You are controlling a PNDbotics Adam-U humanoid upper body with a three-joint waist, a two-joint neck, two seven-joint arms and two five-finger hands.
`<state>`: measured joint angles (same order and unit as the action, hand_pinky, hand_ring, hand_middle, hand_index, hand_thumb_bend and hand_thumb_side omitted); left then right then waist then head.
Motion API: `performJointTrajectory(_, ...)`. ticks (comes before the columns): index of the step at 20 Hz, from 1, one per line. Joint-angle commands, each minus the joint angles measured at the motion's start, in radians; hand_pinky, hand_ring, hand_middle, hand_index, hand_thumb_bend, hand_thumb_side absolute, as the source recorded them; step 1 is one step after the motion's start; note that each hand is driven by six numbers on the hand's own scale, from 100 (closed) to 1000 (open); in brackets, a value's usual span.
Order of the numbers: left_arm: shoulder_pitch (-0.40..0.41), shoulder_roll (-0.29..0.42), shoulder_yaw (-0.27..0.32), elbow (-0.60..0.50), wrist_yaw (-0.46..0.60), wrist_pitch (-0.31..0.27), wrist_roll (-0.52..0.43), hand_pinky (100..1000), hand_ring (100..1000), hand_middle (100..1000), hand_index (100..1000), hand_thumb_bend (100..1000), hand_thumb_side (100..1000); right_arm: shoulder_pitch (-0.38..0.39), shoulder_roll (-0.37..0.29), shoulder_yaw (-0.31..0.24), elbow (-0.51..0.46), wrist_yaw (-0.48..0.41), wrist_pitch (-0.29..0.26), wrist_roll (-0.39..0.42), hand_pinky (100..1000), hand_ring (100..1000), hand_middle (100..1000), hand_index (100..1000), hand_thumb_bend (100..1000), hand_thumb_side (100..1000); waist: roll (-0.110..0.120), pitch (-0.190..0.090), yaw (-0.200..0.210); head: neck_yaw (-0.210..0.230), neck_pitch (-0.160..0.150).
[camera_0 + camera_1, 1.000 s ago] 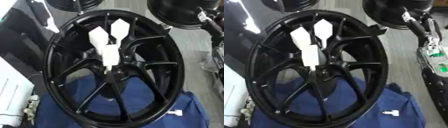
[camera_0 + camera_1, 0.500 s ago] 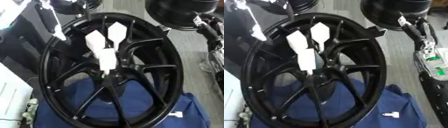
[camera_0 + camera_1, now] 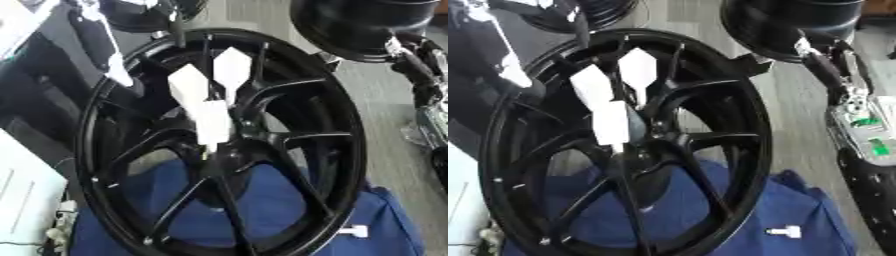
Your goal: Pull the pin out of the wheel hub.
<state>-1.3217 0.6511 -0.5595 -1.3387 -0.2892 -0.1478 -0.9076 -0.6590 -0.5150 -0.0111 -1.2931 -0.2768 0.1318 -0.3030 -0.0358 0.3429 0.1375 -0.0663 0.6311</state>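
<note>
A black spoked wheel (image 3: 219, 145) lies face up on a blue cloth (image 3: 289, 210). Three white-headed pins stick out of the hub (image 3: 219, 155), their thin tips set in it. My left arm, black with a white stripe, reaches down from the upper left. My left hand (image 3: 527, 90) is a dark shape against the wheel's left rim, apart from the pins. My right hand (image 3: 857, 107) hangs to the right of the wheel, well clear of it. Nothing is touching the pins.
A small white piece (image 3: 785, 231) lies on the cloth at the lower right. Other black wheels (image 3: 367, 25) stand behind. A white unit (image 3: 22, 200) sits at the lower left, and my dark right arm at the right edge.
The camera has shifted, so the wheel sits differently in view. My left arm has come across from the upper left to the wheel's left rim. The pins stay in the hub.
</note>
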Motion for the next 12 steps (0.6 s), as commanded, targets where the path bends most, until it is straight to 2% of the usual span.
performJointTrajectory(1,-0.025,0.046,0.002,-0.027,-0.003,0.008,0.001,886,851,769,781,633,100,-0.010,-0.035,-0.005,-0.012,0.005,0.001,-0.002,847,736,666,847,485,476,0.004,-0.018,0.002,0.001,0.002)
performJointTrajectory(12,-0.024,0.061,-0.002,-0.051,-0.002,0.012,0.001,888,853,770,781,638,100,-0.010,-0.039,-0.004,-0.011,0.005,0.001,-0.004,847,736,666,847,480,478,0.006,-0.019,0.004,-0.001,0.005)
